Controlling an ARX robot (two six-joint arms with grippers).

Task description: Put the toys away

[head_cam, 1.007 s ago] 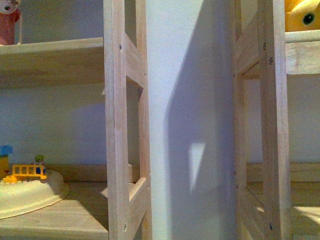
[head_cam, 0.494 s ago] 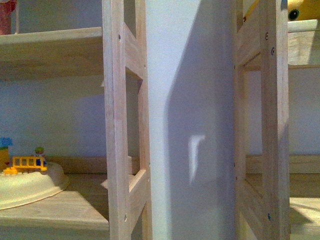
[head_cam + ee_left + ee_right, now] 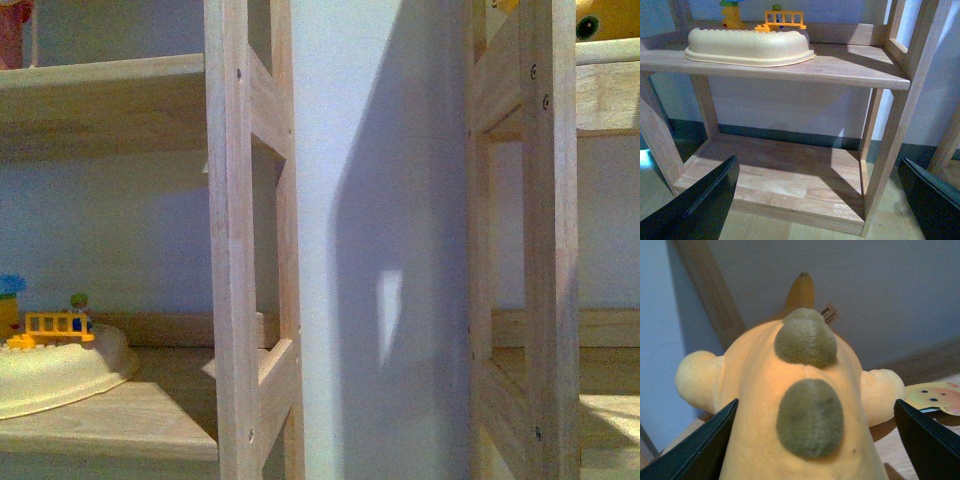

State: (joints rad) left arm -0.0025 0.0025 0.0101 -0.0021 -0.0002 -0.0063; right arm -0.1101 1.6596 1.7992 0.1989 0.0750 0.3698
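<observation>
Right end effector (image 3: 812,440): fingers spread wide, one dark fingertip (image 3: 695,445) at each side of the right wrist view. The plush toy (image 3: 800,405) fills the gap between them. No visible contact between fingertips and plush; nothing is gripped. The toy's orange-yellow body faces the camera with two olive-green oval patches on it, a rounded stub limb out to either side, a pointed orange tip behind, and a small sewn label (image 3: 828,314) by that tip.

Toy location: on the upper shelf (image 3: 608,95) of the right-hand wooden rack. In the front view only a sliver of the toy (image 3: 598,18) shows at the top right corner, with a dark round eye, resting on that shelf board. In the right wrist view it sits on a wooden board against a pale wall, a slanted wooden post (image 3: 710,295) beside it. A round paper tag (image 3: 934,396) with a printed face lies on the board just beside one stub limb.

Left end effector (image 3: 815,200): fingers wide apart, nothing between them, aimed at the left rack's lowest shelf (image 3: 785,175), which is bare wood.

Surroundings: on the left rack's middle shelf (image 3: 120,420) stands a cream base (image 3: 55,375) carrying small plastic block figures and a yellow fence piece (image 3: 55,325). The same base (image 3: 747,45) appears in the left wrist view. A pink object (image 3: 12,35) is cut off at the top left corner, on the shelf above. The two racks' upright frames (image 3: 240,240) stand between the views' left and right halves, white wall between them.
</observation>
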